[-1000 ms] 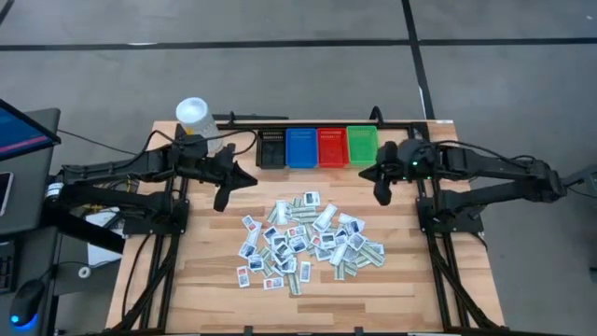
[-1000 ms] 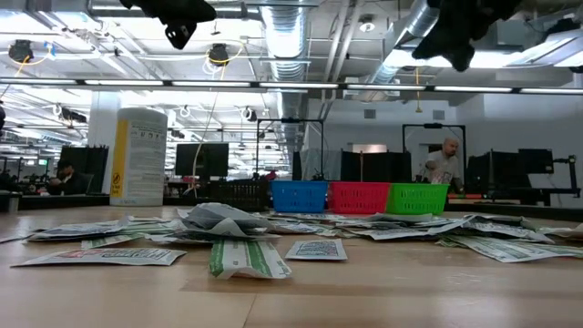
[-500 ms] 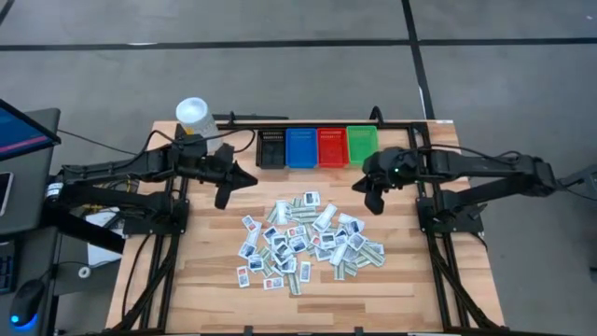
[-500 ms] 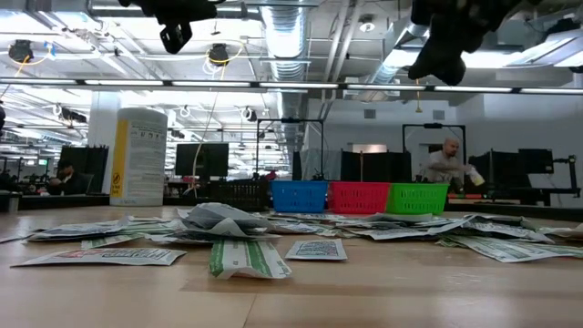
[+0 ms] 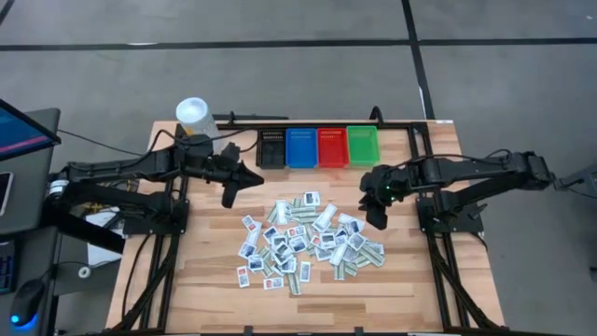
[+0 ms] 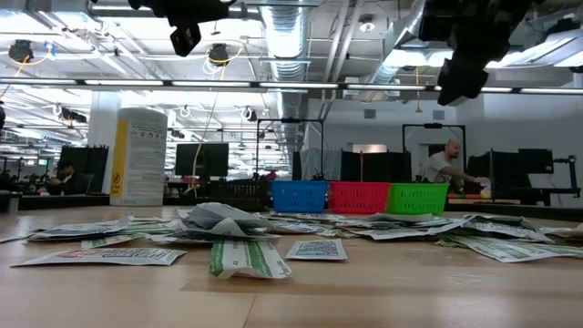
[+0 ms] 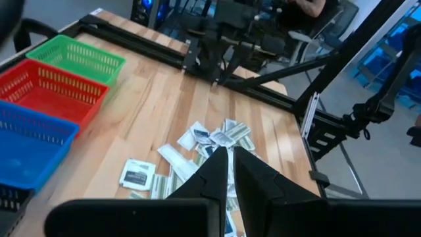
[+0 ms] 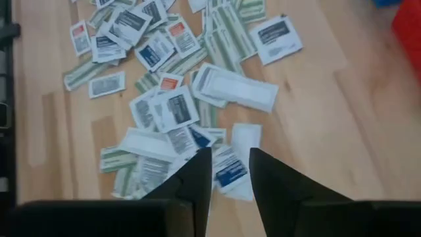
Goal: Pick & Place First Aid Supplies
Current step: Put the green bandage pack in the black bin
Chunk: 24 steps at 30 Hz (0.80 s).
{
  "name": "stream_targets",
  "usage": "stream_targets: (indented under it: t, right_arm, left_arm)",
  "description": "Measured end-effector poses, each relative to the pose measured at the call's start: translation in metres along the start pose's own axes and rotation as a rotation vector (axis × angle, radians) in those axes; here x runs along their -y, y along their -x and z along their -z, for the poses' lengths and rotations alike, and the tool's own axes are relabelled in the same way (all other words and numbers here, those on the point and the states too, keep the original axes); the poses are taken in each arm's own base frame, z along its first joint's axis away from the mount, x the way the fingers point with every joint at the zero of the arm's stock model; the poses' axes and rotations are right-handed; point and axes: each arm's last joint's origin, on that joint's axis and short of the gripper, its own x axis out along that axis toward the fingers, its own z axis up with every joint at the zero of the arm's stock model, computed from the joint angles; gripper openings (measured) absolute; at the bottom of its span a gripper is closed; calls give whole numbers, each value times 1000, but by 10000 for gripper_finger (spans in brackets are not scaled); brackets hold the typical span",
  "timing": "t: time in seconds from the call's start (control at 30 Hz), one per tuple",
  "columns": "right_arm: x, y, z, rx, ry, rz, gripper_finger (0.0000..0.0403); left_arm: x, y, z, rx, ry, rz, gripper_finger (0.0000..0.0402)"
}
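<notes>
- The table [image 5: 205,280] is pale wood planks with a black frame along its far edge and sides.
- The packets [image 5: 303,241] lie in a loose heap at mid-table, some overlapping, none in a bin.
- Four bins stand in a row at the far edge: black [image 5: 270,148], blue [image 5: 301,147], red [image 5: 331,146], green [image 5: 362,145], side by side.
- A white tub [image 5: 193,116] with a yellow label stands at the far left corner.
- The left gripper [image 5: 227,198] hangs above bare wood, left of the heap; its fingers are nearly together and hold nothing.
- The right gripper [image 5: 376,220] hangs over the heap's right edge; in its wrist view the fingers [image 8: 197,172] stand slightly apart with packets below them, gripping nothing.
- The floor around the table is grey with dark lines.
- In the low view the room behind is an open workshop with ceiling ducts, strip lights and monitors; a person [image 6: 445,164] is at a bench to the right.
</notes>
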Motion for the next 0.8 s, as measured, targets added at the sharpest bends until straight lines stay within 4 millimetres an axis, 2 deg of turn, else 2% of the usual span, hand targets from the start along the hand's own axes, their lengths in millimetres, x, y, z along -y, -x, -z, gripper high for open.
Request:
stream_targets:
  t: [0.17, 0.4, 0.57, 0.8]
  right_arm:
    - [-10, 0, 5, -16, -77, -28, 98]
    - [-28, 1, 16, -79, -56, -93, 98]
    - [-44, 0, 28, -83, 19, -108, 98]
    - [-59, -6, 45, -51, -26, -98, 98]
  left_arm:
    - [0, -6, 2, -23, 1, 5, 26]
    - [9, -17, 8, -61, -6, 47, 26]
    - [21, -33, 7, -10, -39, 117, 26]
    - [25, -58, 14, -31, -48, 139, 26]
